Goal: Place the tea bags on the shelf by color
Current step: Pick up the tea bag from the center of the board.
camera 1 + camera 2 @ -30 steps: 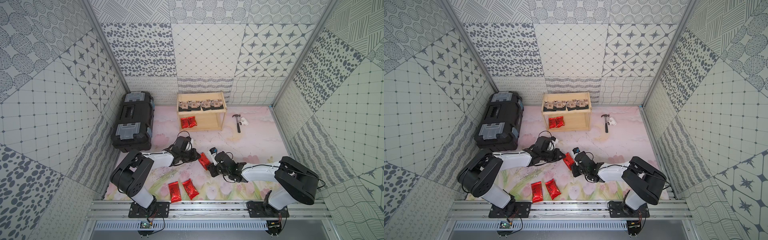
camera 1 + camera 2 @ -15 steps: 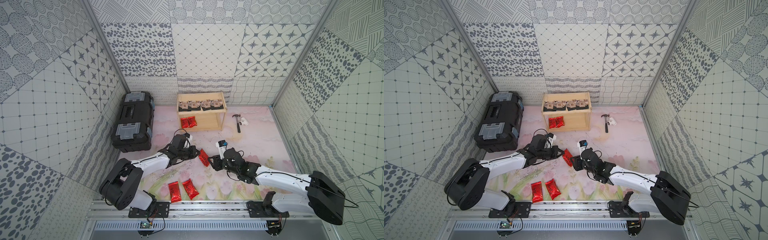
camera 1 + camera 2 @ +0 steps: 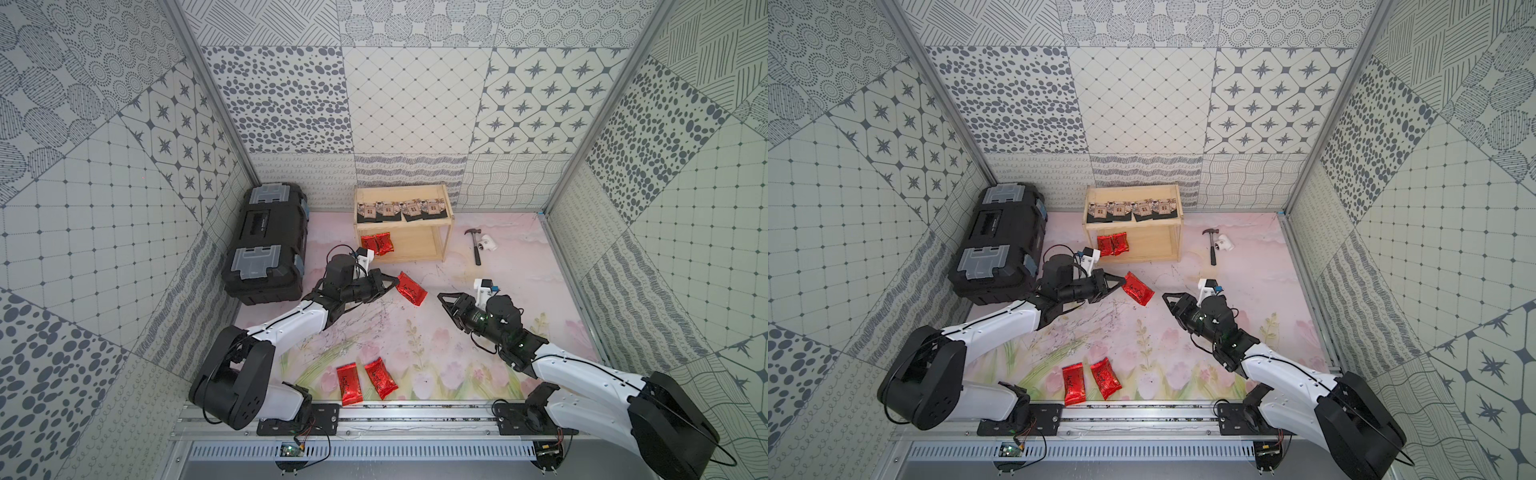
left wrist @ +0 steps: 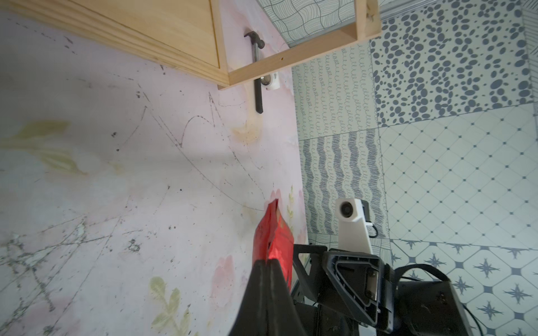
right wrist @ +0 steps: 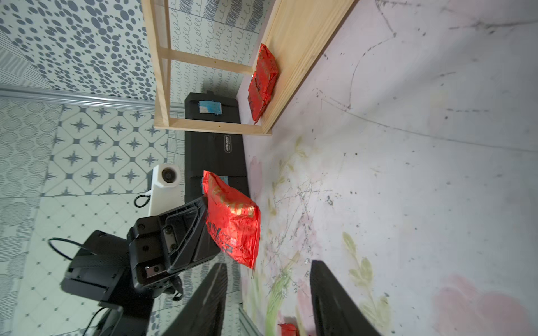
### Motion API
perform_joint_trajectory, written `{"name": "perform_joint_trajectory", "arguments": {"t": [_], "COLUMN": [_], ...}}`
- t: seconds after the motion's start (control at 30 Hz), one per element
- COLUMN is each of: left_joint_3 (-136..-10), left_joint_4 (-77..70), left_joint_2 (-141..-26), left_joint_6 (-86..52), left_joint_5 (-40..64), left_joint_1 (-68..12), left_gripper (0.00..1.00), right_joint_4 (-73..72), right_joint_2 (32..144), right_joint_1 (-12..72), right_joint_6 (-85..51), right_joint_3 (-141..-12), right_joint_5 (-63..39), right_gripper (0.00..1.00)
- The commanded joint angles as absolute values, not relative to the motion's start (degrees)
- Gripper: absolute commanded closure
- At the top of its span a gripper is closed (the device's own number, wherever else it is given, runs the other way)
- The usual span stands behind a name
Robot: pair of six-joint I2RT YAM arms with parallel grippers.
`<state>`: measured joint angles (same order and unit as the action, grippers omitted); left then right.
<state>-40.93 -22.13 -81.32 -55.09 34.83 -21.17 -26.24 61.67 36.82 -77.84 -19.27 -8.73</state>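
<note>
My left gripper (image 3: 392, 283) (image 4: 267, 263) is shut on one end of a shiny red tea bag (image 3: 411, 289) (image 3: 1139, 289) (image 4: 275, 232), holding it above the floor in front of the shelf (image 3: 445, 208). My right gripper (image 3: 445, 302) (image 5: 267, 264) stands open and empty, a short way to the right of that tea bag (image 5: 233, 224). The shelf is pale wood; several black tea bags (image 3: 401, 209) lie on its top tier and two red ones (image 3: 377, 243) on its lower tier. Two more red tea bags (image 3: 347, 382) (image 3: 380, 377) lie near the front rail.
A black toolbox (image 3: 266, 245) with grey latches stands to the left of the shelf, close to my left arm. A hammer (image 3: 476, 247) and a white pipe fitting (image 3: 487, 243) lie to the right of the shelf.
My right gripper has opened, let go of the red tea bag and drawn back to the right. My left gripper keeps the tea bag and has carried it slightly up and back.
</note>
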Motion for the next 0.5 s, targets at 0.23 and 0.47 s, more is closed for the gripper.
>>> {"name": "perform_joint_trajectory", "arguments": {"t": [0.23, 0.47], "left_joint_3": [-41.1, -39.0], "left_joint_4": [-39.4, -47.1], "left_joint_2": [-81.6, -83.0], "left_joint_6": [-67.3, -72.6], "left_joint_5": [45.0, 45.5], "left_joint_1": [-20.4, -20.4], "left_gripper": [1.00, 1.00], "right_joint_4": [-45.7, -47.3], "right_joint_2": [66.8, 68.7], "right_joint_1": [35.3, 35.3], "right_joint_6": [-83.4, -83.3], "right_joint_3": [-20.5, -21.4], "right_joint_5": [-18.6, -19.8], "right_gripper": [0.55, 0.68]}}
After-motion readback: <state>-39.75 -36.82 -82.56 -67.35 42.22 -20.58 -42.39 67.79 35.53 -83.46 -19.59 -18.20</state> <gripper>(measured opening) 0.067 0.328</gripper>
